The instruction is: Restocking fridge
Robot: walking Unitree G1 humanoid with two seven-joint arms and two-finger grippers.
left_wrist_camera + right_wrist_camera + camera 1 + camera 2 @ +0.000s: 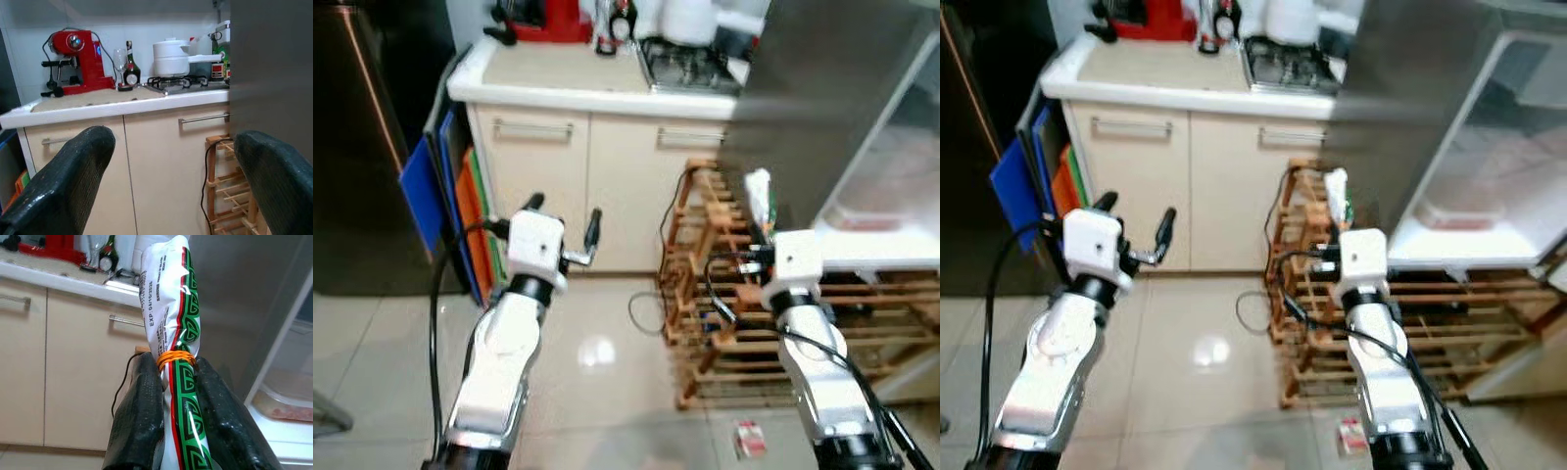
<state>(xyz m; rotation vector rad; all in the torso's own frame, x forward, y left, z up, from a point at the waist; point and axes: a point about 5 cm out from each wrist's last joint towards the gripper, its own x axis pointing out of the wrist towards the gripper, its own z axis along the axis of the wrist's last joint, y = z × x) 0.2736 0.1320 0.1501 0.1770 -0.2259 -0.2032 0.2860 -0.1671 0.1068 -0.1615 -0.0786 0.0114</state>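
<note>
Both silver arms reach forward and upward from the lower edge of the head views, forearms raised. The left gripper point(566, 229) has its two long black fingers point(63, 186) spread wide apart, nothing between them. The right gripper point(176, 396) has its black fingers pressed together on a rolled white-and-green plastic packet point(171, 323), held upright.

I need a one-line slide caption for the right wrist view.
Right gripper clamps a white, green and red plastic packet tied with an orange rubber band.
</note>
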